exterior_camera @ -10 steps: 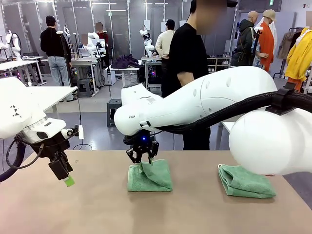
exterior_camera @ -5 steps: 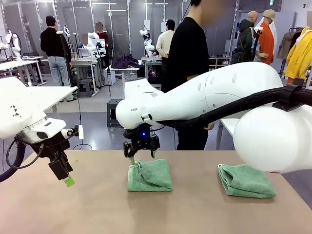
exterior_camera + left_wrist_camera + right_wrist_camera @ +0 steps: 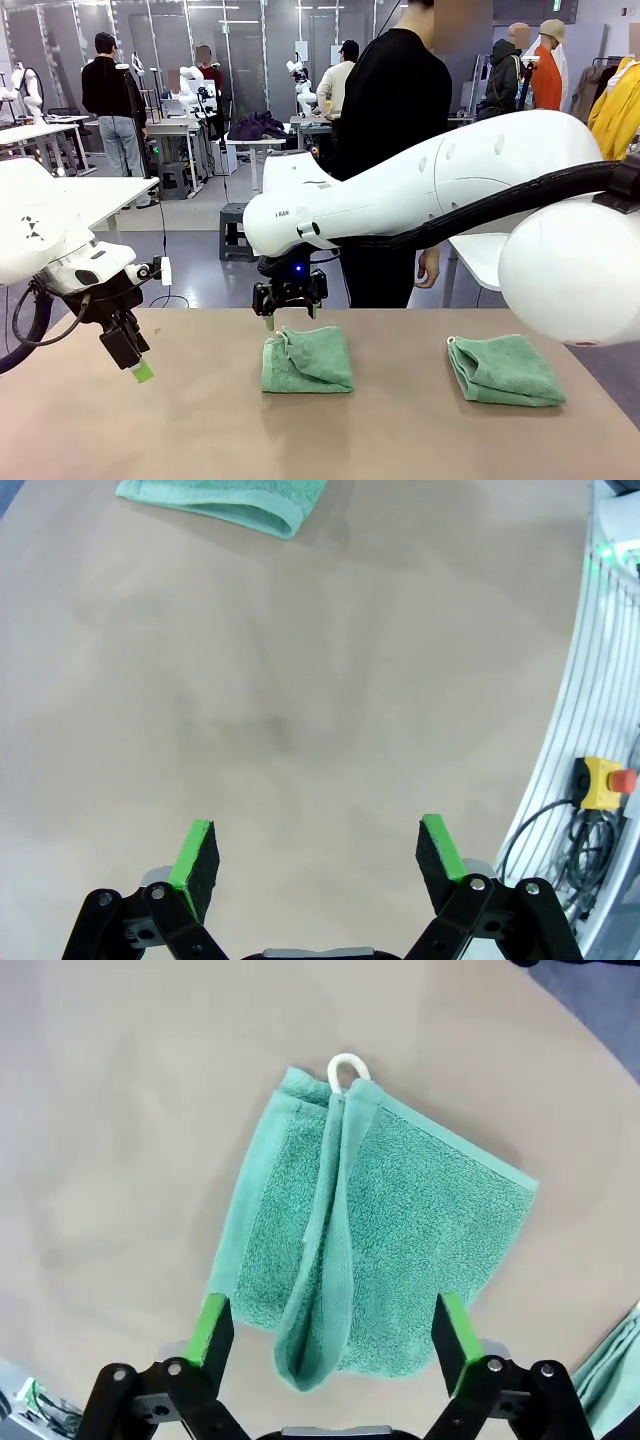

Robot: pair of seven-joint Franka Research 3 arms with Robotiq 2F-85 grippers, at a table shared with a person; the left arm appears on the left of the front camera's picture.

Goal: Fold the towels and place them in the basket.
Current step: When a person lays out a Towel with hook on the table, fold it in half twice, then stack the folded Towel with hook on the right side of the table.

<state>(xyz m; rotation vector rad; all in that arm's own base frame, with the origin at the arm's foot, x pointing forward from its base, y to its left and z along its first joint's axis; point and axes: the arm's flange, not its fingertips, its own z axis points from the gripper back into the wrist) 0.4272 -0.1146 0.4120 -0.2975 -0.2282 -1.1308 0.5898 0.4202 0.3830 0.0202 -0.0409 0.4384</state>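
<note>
A folded mint-green towel (image 3: pixel 307 360) lies at the table's middle; the right wrist view shows the same towel (image 3: pixel 370 1230) with a white hanging loop (image 3: pixel 343 1068) at its far edge. My right gripper (image 3: pixel 290 312) hangs open just above that towel's far left corner, nothing between its fingers (image 3: pixel 213 1326). A second folded towel (image 3: pixel 503 370) rests at the right. My left gripper (image 3: pixel 138 368) hovers open over bare table at the left, and a towel corner (image 3: pixel 225 502) shows at the top of its wrist view. The basket is out of view.
A person in black (image 3: pixel 390 130) stands at the table's far side, behind my right arm. The brown table (image 3: pixel 180 430) has free room at the left and front. Its metal edge with an emergency-stop button (image 3: pixel 605 780) shows in the left wrist view.
My right gripper let go of the middle towel and rose off it, opening. The towel stays folded on the table. The left arm has not moved. The person shifted slightly right.
</note>
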